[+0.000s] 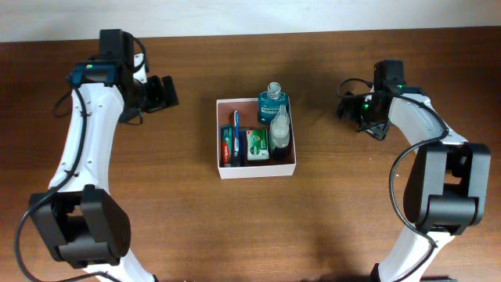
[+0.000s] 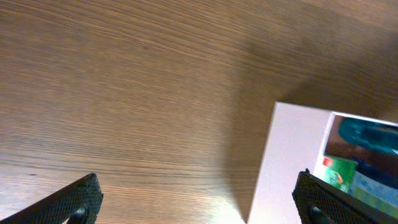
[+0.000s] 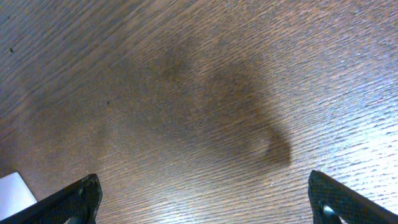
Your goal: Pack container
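The container (image 1: 254, 169) is a square white-walled box at the table's middle. In it lie a blue bottle (image 1: 273, 104), a clear bottle (image 1: 280, 128), a green box (image 1: 257, 145) and a toothpaste pack with a blue toothbrush (image 1: 232, 141). My left gripper (image 1: 167, 92) is open and empty, hovering left of the container. Its wrist view shows the white wall (image 2: 292, 155) and contents at the right. My right gripper (image 1: 350, 104) is open and empty, right of the container, above bare wood; a white corner (image 3: 13, 193) shows in its wrist view.
The brown wooden table (image 1: 250, 227) stretches all around the container. Both arm bases stand at the near edge, left and right.
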